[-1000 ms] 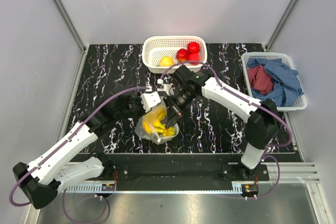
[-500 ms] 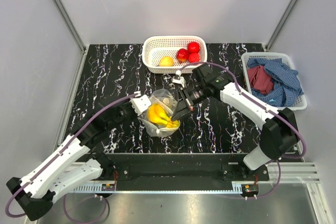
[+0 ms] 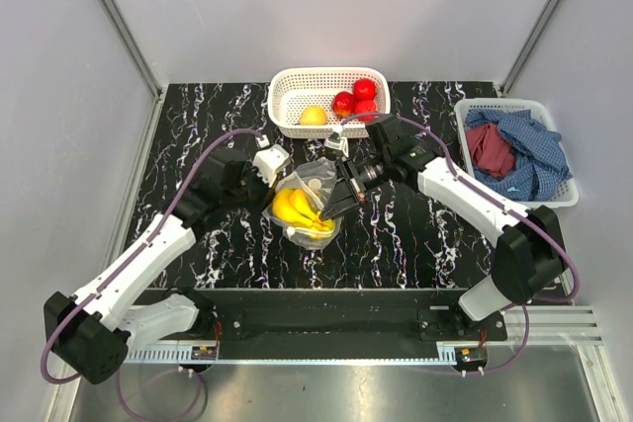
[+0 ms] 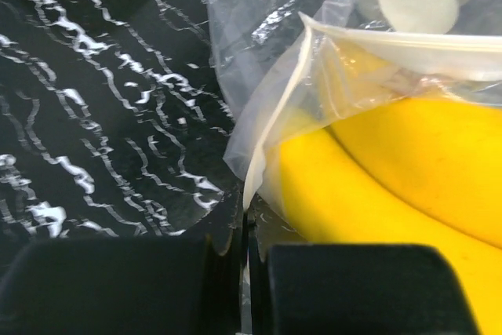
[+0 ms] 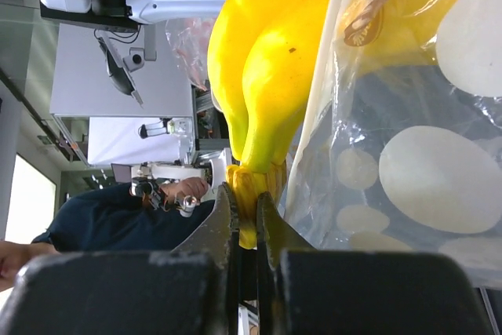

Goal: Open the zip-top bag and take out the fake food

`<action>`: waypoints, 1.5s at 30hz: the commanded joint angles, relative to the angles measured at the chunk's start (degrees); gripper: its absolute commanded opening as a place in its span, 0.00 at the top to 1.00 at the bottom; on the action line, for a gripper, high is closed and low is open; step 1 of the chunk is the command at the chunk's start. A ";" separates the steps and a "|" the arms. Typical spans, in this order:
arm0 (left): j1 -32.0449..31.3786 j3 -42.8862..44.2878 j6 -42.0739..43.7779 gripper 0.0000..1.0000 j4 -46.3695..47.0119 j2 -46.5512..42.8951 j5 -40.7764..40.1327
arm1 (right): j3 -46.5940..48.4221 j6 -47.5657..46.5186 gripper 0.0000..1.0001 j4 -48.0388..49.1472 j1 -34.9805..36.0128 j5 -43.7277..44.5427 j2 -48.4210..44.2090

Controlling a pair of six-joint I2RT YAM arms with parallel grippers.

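Seen from above, a clear dotted bag (image 3: 315, 177) lies in the middle of a black marbled table (image 3: 213, 126), between my two arms. A yellow banana bunch (image 3: 297, 211) lies in its open mouth. My left gripper (image 3: 280, 181) is at the bag's left edge. In its wrist view, the fingers (image 4: 118, 288) are pressed together on the plastic beside the white zip strip. My right gripper (image 3: 339, 207) reaches in from the right. Its wrist view shows the fingers (image 5: 216, 229) pinching the bunch's stem, with the dotted plastic just beside it.

I judge the bag is open and the step in hand is drawing out the last fruit. The next move calls for pulling the bunch up and clear while the left side anchors the bag. The floppy plastic could cling and drag along.

On the far side sits a white basket (image 3: 287, 86) holding three red apples (image 3: 354, 96) and an orange fruit (image 3: 313, 116). A second basket (image 3: 564, 200) on the right holds red and blue cloths (image 3: 519, 150), well apart. Nothing blocks the way to the white basket.
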 commanded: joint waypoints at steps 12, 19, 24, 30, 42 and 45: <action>4.68 -1.80 -27.70 1.00 4.33 0.24 18.04 | -9.85 50.62 1.00 70.12 -1.96 -2.51 -1.42; 3.80 -1.45 -27.80 1.00 6.53 -2.92 19.01 | -1.34 39.52 1.00 45.31 -2.40 1.63 0.43; 3.71 -2.51 -30.86 1.00 6.46 -3.02 14.72 | -1.15 40.20 1.00 44.31 -2.40 0.58 -1.32; 3.89 -0.57 -33.42 1.00 -0.83 1.73 5.58 | 0.34 42.66 1.00 44.49 -2.58 1.36 -5.36; 4.33 1.01 -34.13 1.00 -5.51 2.08 1.35 | 15.01 43.12 1.00 43.79 -4.50 5.92 0.78; 4.33 0.49 -33.86 1.00 -5.86 1.47 2.22 | 19.84 35.59 1.00 36.18 -6.44 10.04 4.99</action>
